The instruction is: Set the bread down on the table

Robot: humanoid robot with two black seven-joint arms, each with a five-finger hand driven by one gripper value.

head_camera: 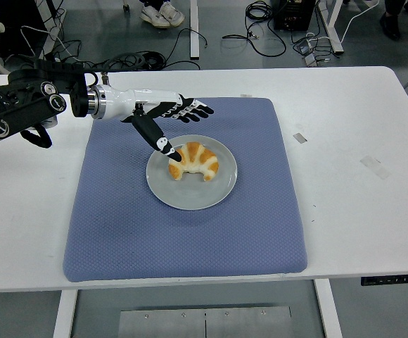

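The fingers (190, 109) of the left hand (163, 116) are spread open and hold nothing: four of them point to the right over the far part of the blue mat (112, 211), while the thumb (153, 137) angles down and toward the near side, its tip at the left end of the bread (193, 161). Whether the thumb tip actually touches the bread cannot be told from this view. The hand is white with black finger segments, and its black arm (21, 109) comes in from the left edge over the far left part of the tabletop (359, 204).

The bread is a golden croissant with pale stripes, curved so its ends point toward the near edge. It lies on a round grey plate (190, 196), a little toward the plate's far side. The plate sits near the middle of the mat, slightly toward the far half, and the mat covers the centre of the white tabletop.

Two small strips of tape (374, 165) lie on the bare tabletop to the right of the mat. Beyond the far edge, cables (260, 32) trail across the floor.
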